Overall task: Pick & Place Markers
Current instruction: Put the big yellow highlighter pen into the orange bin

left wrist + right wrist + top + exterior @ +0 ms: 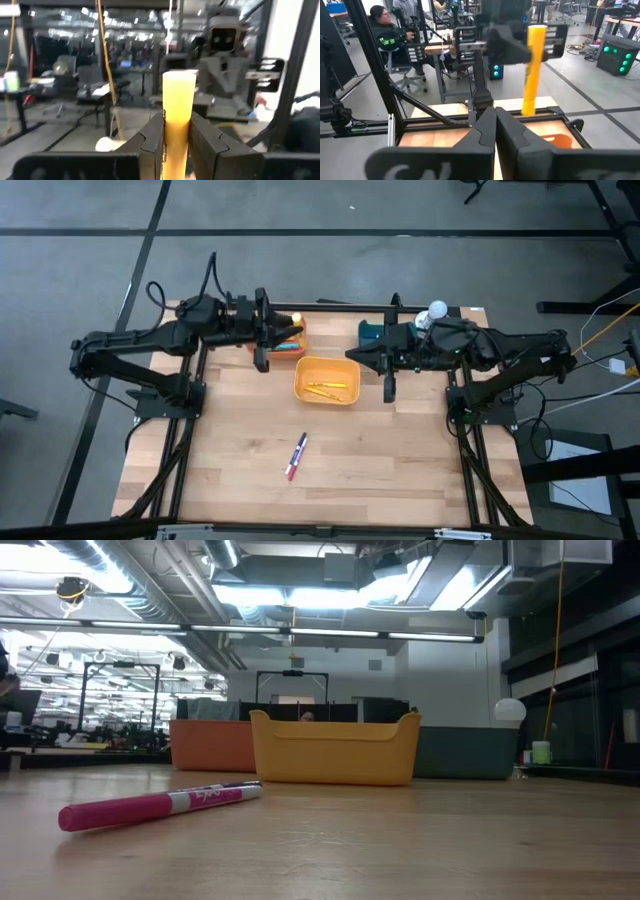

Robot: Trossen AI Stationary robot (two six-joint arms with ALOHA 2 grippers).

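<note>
Yellow bin [326, 380], near the tabletop's far edge, contains yellow markers [326, 389]; orange bin [290, 346] holds more. Left gripper [176, 135] clamps a yellow marker [178, 115]; right gripper [495, 117] closed, empty.

Table [240, 470]: three bins along the far edge, the middle bin [326, 379] set nearer the centre, with markers [327, 389] inside; left bin [290, 340] and right bin [372, 333] behind it on either side. One marker [297, 456] lies alone on the near half, in front of the middle bin.
</note>
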